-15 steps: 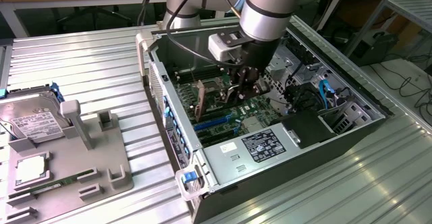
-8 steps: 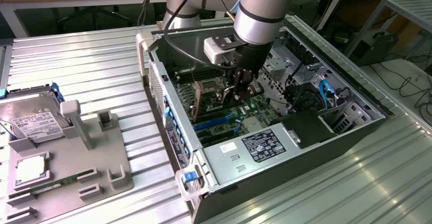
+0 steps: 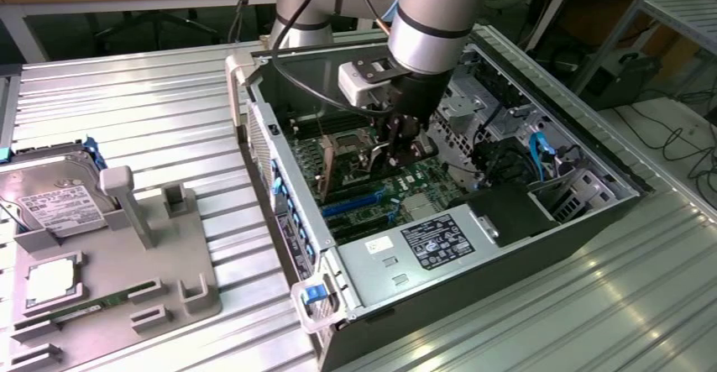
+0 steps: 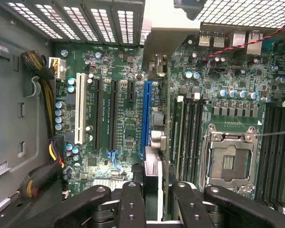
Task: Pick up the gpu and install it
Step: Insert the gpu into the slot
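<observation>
ribbed metal tabletop (image 3: pixel 157 103) carried an open computer case (image 3: pixel 583 221) and, at the exterior view's left, a grey holder (image 3: pixel 168 246) with a hard drive (image 3: pixel 56 200). inside the case the gripper (image 4: pixel 153 202) stood over the motherboard (image 4: pixel 118 118), fingers (image 4: pixel 132 204) clamped on the gpu (image 4: pixel 154 142), held edge-on just beside the blue slot (image 4: pixel 146 116).

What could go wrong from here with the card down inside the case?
1. The gpu, held edge-on in the gripper, appears to sit beside the blue slot rather than squarely over it; pressing down could jam its edge on the motherboard.
2. The memory slots lie close on the card's other side, and the open CPU socket lies beyond them; a sideways slip might hit them.
</observation>
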You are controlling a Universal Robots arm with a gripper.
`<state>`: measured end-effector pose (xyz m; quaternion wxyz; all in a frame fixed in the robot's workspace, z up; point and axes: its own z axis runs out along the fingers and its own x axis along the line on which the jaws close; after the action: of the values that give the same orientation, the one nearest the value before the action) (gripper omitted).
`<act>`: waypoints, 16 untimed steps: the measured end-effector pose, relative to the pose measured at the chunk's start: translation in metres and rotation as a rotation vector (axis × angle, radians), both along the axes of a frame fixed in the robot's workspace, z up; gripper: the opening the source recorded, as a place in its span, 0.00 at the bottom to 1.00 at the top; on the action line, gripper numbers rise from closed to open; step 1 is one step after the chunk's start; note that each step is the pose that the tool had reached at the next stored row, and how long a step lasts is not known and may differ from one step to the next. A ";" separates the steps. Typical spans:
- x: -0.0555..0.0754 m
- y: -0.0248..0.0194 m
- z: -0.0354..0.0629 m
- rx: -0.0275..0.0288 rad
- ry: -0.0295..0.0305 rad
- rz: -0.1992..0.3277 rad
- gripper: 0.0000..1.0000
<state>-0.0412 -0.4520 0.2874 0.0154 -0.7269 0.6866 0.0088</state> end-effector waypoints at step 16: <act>-0.003 0.0000 -0.0067 0.0000 0.0000 -0.062 0.28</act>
<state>-0.0438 -0.4520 0.2807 0.0157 -0.7051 0.7089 0.0083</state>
